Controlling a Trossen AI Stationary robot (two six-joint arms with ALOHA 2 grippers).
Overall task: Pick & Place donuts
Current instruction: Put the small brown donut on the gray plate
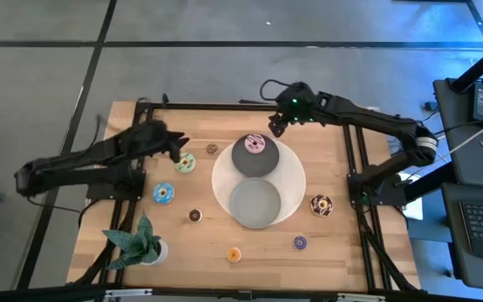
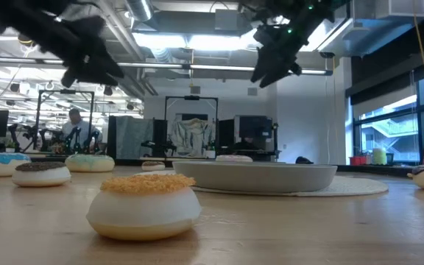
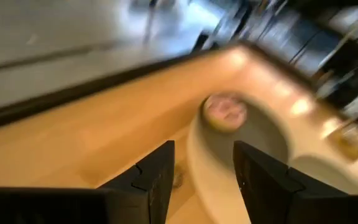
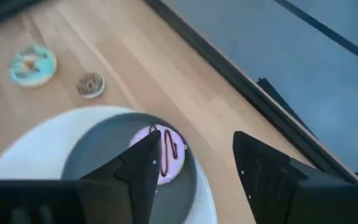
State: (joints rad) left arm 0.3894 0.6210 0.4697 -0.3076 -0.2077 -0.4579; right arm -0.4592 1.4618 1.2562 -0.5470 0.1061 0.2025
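Nearest the low camera sits a small toy donut with orange crumb topping [image 2: 143, 205], on the near edge of the light wooden table [image 1: 342, 252], left of centre. Largest on the table is a round white mat [image 1: 296, 172] at its centre, carrying two round grey dishes: the far dish [image 1: 243, 161] holds the pink-iced donut with dark drizzle [image 1: 256, 144]; the near dish [image 1: 255, 204] shows nothing in it. A green star-shaped potted plant [image 1: 139, 241] stands at the near left corner. Left of the mat lie the green-iced donut [image 1: 184, 163] and, nearer, the blue-iced donut [image 1: 163, 194]; right of the mat lies the sprinkled chocolate donut [image 1: 321, 205]. Minis: one brown [image 1: 212, 149] far, between the green donut and the far dish; another brown [image 1: 195, 216] near the mat's near left edge; one purple [image 1: 299, 242] near right. The left gripper [image 1: 177, 148] hangs in the air just beside the green donut, fingers [image 3: 156, 178] apart, holding nothing. The right gripper [image 1: 275, 126] hovers above the far edge of the mat, close to the pink donut, fingers [image 4: 143, 167] part open, holding nothing. A person [image 2: 73, 126] sits in the room beyond the table.
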